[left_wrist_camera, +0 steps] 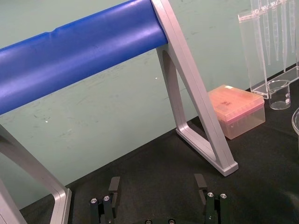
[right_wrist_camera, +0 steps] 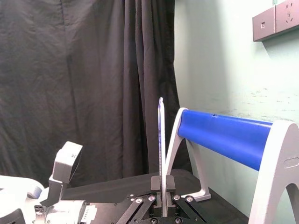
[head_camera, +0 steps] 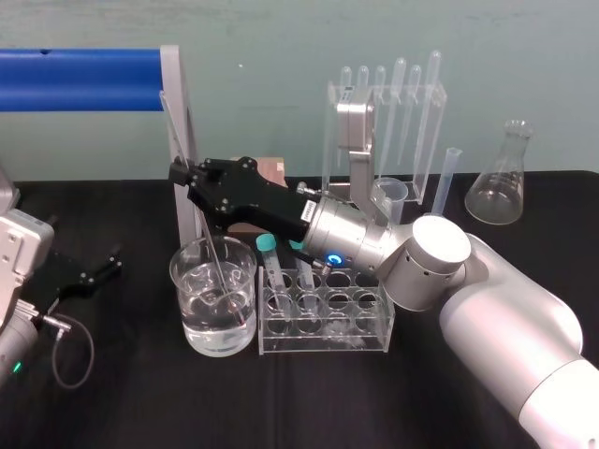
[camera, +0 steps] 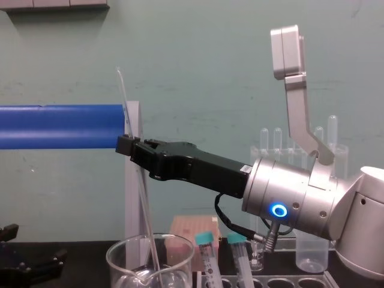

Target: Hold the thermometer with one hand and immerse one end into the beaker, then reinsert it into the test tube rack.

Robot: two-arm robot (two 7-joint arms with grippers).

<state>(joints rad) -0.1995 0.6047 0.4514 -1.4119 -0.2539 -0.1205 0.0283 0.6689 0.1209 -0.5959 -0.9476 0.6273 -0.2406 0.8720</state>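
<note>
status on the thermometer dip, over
Right gripper shut on thermometer, lower end inside beaker. Left gripper open, parked far left. Test tube rack beside beaker, nothing between.

Thermometer [camera: 143, 198] in hand [camera: 124, 144]; tip in beaker [camera: 180, 264]

Head high, chest seemingly nearer beaker [head_camera: 187, 290]

Clear glossy glass beaker [head_camera: 198, 323], matt black table [head_camera: 122, 398]
</note>
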